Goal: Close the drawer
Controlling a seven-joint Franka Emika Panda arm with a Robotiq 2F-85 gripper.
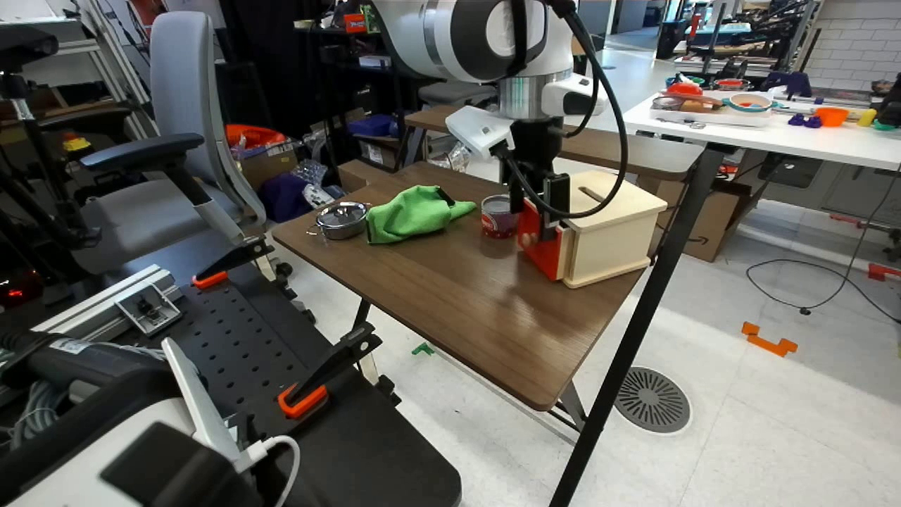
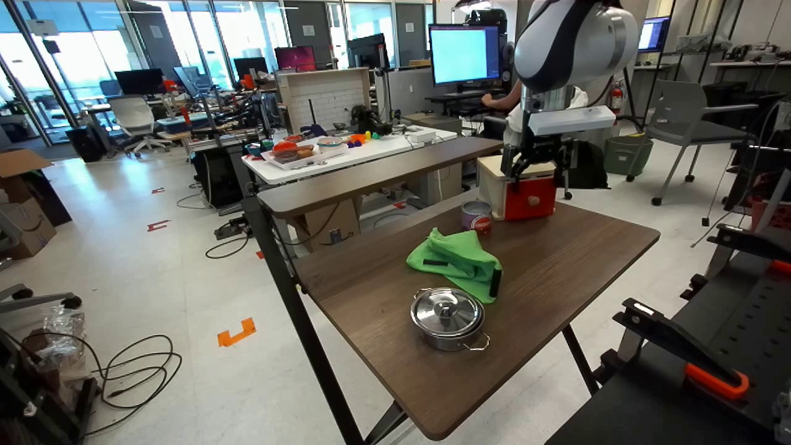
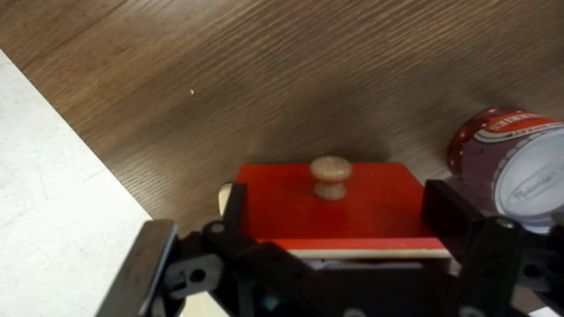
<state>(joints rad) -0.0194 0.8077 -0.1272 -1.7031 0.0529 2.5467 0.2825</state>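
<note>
The drawer has a red front (image 1: 540,255) with a round wooden knob and sits in a tan wooden box (image 1: 612,243) on the brown table. The front also shows in an exterior view (image 2: 522,209), with the box (image 2: 491,185) behind it. In the wrist view the red front (image 3: 282,209) faces the camera. A dark gap with something whitish shows behind its top edge, so the drawer stands a little out. My gripper (image 3: 335,198) is open, one finger near each side of the front, holding nothing. It also shows in both exterior views (image 1: 533,217) (image 2: 536,172). Finger contact cannot be told.
A red and purple can (image 1: 498,222) stands close beside the drawer front, near one finger in the wrist view (image 3: 480,165). A green cloth (image 2: 460,256) and a lidded metal pot (image 2: 448,315) lie farther along the table (image 2: 544,272). The box stands near the table's edge.
</note>
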